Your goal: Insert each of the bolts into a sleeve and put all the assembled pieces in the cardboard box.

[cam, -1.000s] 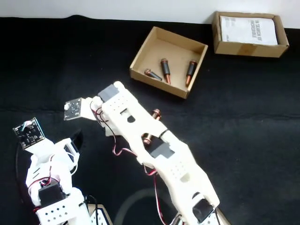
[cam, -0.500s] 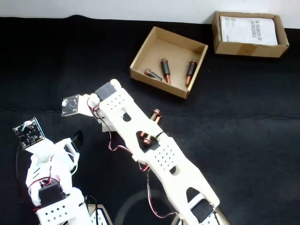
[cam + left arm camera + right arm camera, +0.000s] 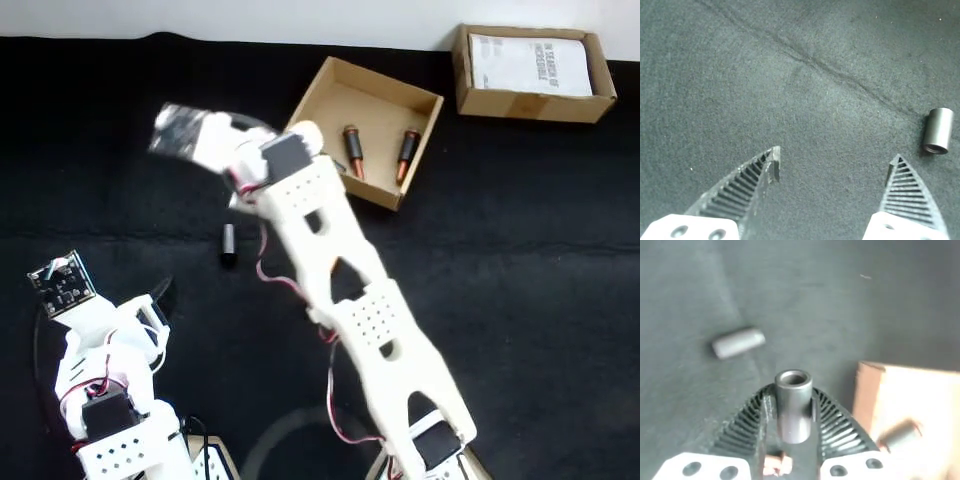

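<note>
While right claw (image 3: 792, 396) grips sleeve (image 3: 792, 415) near cardboard box (image 3: 385, 80), left claw (image 3: 835, 167) wide beside loose sleeve (image 3: 937, 131).

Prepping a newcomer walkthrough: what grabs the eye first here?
The right arm spans the black table up to the cardboard box, and the right gripper has its jaws shut on a dark sleeve. A loose sleeve lies on the table near the open left gripper. Two assembled pieces can be seen in the box.
</note>
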